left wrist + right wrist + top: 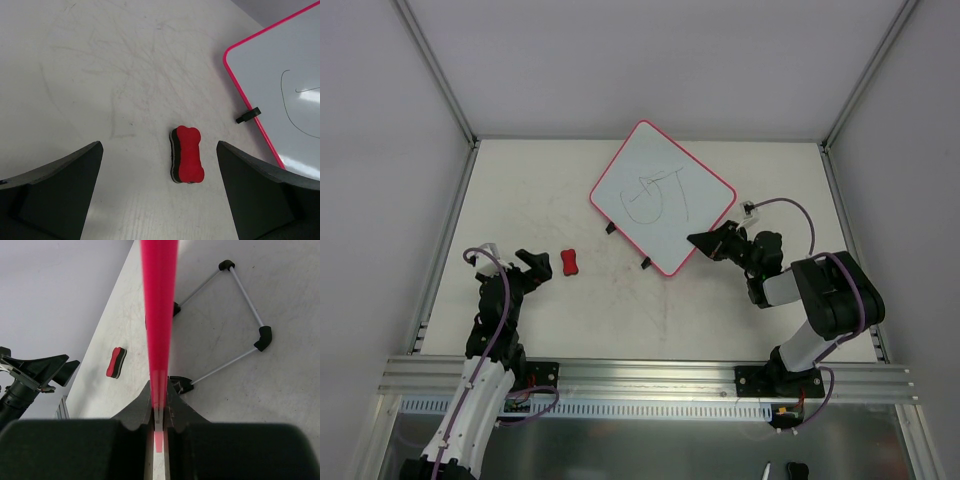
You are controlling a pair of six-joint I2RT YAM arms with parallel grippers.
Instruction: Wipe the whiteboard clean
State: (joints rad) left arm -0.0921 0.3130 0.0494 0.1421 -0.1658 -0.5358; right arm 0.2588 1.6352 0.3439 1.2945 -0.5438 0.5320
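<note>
Two black fingers of the right arm, the right fingers, are pressed together on the thin red-pink rim of the large square whiteboard. They pinch the board edge that faces the worktop's near right corner. The whiteboard sits toward the far edge of the pale scratched worktop, right of its middle, turned so one rounded corner points at the far edge. A loose black marker scribble crosses its face. Two small black clips sit on the board edge that faces the near left corner.

The left fingers are spread wide and hold nothing, low over the worktop near its left edge and well apart from the board. A small red bow-shaped eraser block with a black underlayer lies just ahead of them, between them and the board.

From the right wrist the board shows only as a blurred red stripe seen edge-on, so whether it lies flat or is tipped up cannot be told. Beside that stripe, thin pale rods with black joints appear; what they rest on is unclear.
</note>
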